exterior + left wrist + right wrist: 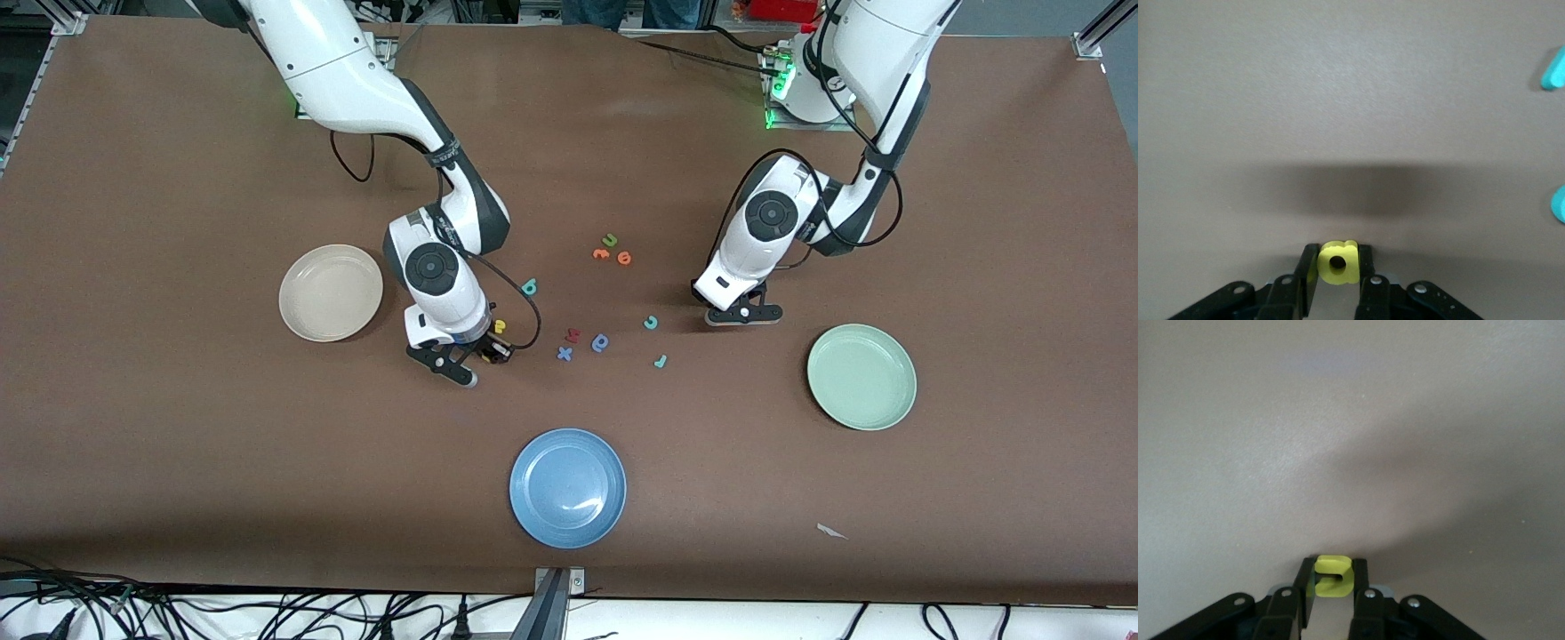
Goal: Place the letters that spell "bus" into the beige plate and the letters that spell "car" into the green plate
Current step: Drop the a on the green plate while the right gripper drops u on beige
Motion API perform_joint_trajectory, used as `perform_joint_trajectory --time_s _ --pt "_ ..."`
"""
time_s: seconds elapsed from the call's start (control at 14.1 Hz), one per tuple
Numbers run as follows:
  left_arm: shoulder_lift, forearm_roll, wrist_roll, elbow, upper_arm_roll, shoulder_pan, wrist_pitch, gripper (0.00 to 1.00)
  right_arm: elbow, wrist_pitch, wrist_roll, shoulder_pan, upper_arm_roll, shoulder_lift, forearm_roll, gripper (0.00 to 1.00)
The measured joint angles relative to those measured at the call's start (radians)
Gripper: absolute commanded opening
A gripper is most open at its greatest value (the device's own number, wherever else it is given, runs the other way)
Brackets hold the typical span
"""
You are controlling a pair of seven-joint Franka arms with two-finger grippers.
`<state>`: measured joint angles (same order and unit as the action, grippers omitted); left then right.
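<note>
My left gripper [742, 313] is down at the table, shut on a yellow "a" [1349, 252] that fills the gap between its fingers; the front view hides that letter. The teal "c" [652, 322] and teal "r" [660, 361] lie beside it, and the green plate [861, 376] is toward the left arm's end. My right gripper [476, 359] is also low, beside the beige plate [331, 292], shut on a small yellow letter [1335, 588] with a slot; I cannot tell "u" from "s". Another yellow letter [500, 326] lies right by it, and the teal "b" [530, 286] is farther from the camera.
A green "u" [610, 239] and two orange letters [613, 256] lie mid-table. A red letter [573, 335], a blue "x" [564, 354] and a blue "a"-like letter [601, 342] sit between the grippers. A blue plate [567, 487] is nearest the camera.
</note>
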<state>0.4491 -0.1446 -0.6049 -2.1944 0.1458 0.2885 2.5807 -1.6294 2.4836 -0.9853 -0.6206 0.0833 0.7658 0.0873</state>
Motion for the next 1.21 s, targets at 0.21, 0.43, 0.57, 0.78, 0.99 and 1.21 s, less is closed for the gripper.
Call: perform_joint_trajectory --time_s 0.21,0.43,0.57,0.78,0.99,1.21 --pt "-0.001 0.0 0.069 0.124 -0.004 -0.027 -0.202 0.19 0.018 -0.085 0.061 0.0 0.049 -0.012 -0.012 0.2" --pt "-0.005 -0.001 0.208 0.25 -0.008 -0.094 -0.325 0.16 0.026 -0.255 0.196 0.002 0.126 -0.074 -0.013 0.2" --pt "0.0 -0.002 0.325 0.289 -0.012 -0.161 -0.33 0.16 -0.004 -0.348 0.304 0.002 0.18 -0.128 -0.013 0.21" --pt "0.029 -0.003 0.511 0.33 -0.019 -0.266 -0.331 0.16 -0.194 -0.364 0.467 0.004 0.257 -0.253 -0.013 0.22" --pt "0.079 -0.024 0.688 0.352 -0.025 -0.337 -0.33 0.24 -0.395 -0.344 0.598 0.006 0.341 -0.369 -0.013 0.22" --pt "0.134 -0.125 0.732 0.391 -0.026 -0.367 -0.329 1.0 -0.555 -0.201 0.612 0.005 0.351 -0.403 -0.013 0.61"
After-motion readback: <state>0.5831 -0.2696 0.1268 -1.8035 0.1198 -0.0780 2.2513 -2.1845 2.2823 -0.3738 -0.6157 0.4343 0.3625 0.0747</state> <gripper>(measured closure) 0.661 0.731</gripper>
